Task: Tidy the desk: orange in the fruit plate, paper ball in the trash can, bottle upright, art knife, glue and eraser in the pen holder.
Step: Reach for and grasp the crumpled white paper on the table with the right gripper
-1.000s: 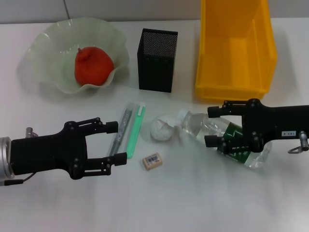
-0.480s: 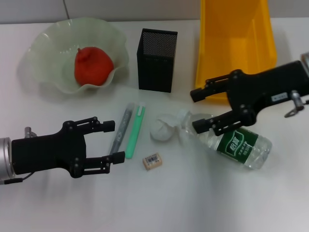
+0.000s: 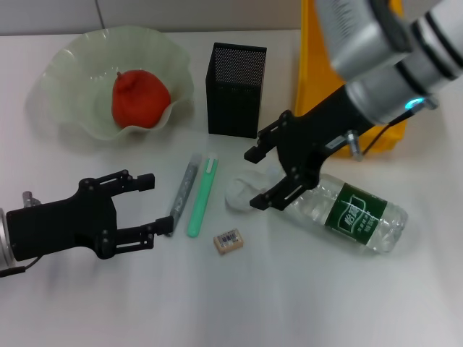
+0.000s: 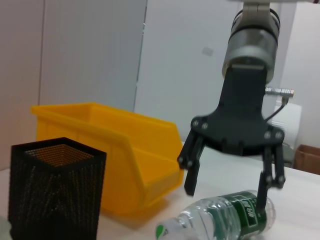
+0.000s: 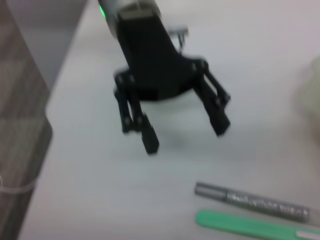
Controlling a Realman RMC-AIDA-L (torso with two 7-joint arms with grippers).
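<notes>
Positions relative to the holder (image 3: 236, 90), black mesh cup, upright at the back of the desk.

Far left of holder: plate (image 3: 69, 87) with the orange (image 3: 139, 99) inside it.
Front-left of holder: left gripper (image 3: 149, 203), fingers apart, holding nothing, just left of the grey pen-like stick (image 3: 183, 191).
In front of holder: grey stick and green stick (image 3: 202, 196) lay side by side, not touching the holder. Can't tell which one is the knife or the glue.
Eraser (image 3: 228, 241) sat further forward of the holder, just past the green stick's near end.
Front-right of holder: paper ball (image 3: 239, 191) on the desk, partly hidden by the right gripper (image 3: 255, 178). Its 2 fingers were apart, both still above the ball.
Bottle (image 3: 347, 212) lay on its side beyond the ball, further right, cap end hidden behind the gripper.
Right of holder: yellow can (image 3: 315, 87) at the back edge, partly covered by the right arm.
</notes>
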